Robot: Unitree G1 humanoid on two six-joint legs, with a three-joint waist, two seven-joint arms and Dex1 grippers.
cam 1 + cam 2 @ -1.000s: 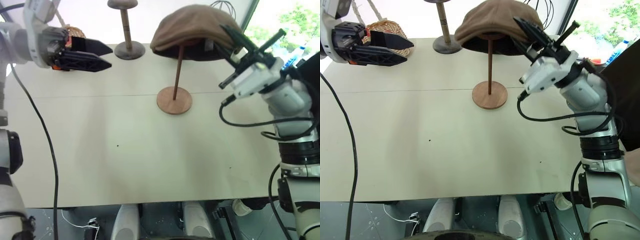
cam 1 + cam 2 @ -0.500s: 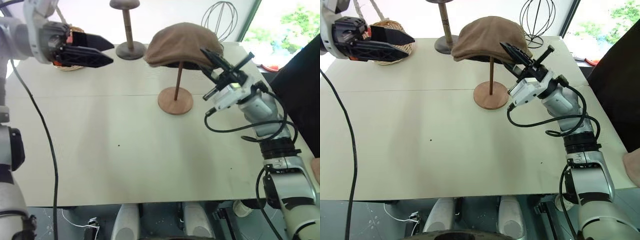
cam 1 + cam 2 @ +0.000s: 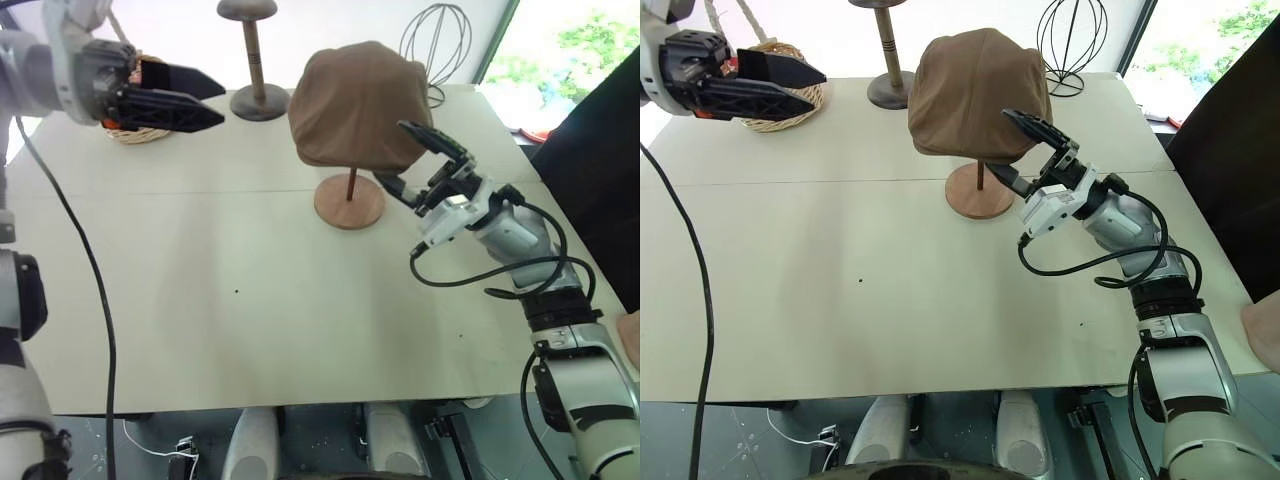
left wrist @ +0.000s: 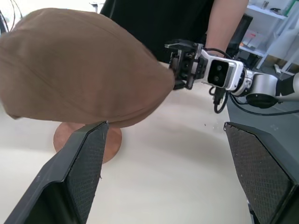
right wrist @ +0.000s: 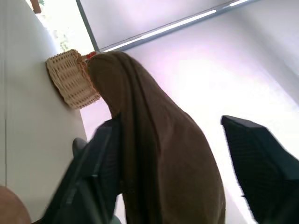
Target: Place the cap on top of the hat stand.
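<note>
The cap [image 3: 352, 105] sits on the hat stand [image 3: 349, 201] but not squarely: it hangs tilted, its crown facing the camera and its lower edge drooping down over most of the thin rod, so just a short stub of rod and the round base show beneath it. From the counter's [image 3: 250, 300] centre, that stand is up at about one o'clock. The right tool [image 3: 412, 162] is just beside the cap's lower edge, at roughly four o'clock from it, fingers spread apart and the cap's edge still between them; whether one fingertip brushes the fabric I cannot tell. The left tool [image 3: 205, 100] hangs well apart at ten o'clock, over by the wicker basket [image 3: 130, 130], fingers also apart but empty. A darker stand [image 3: 256, 95] and a wire head form [image 3: 437, 45] wait at the far edge, untouched. So this reads as the release step, cap let go on top. The question is whether it will hold. As I judge it, the next move calls for the right tool to back off gently without snagging the brim, or to nudge the cap level on the disc if it starts slipping.
</note>
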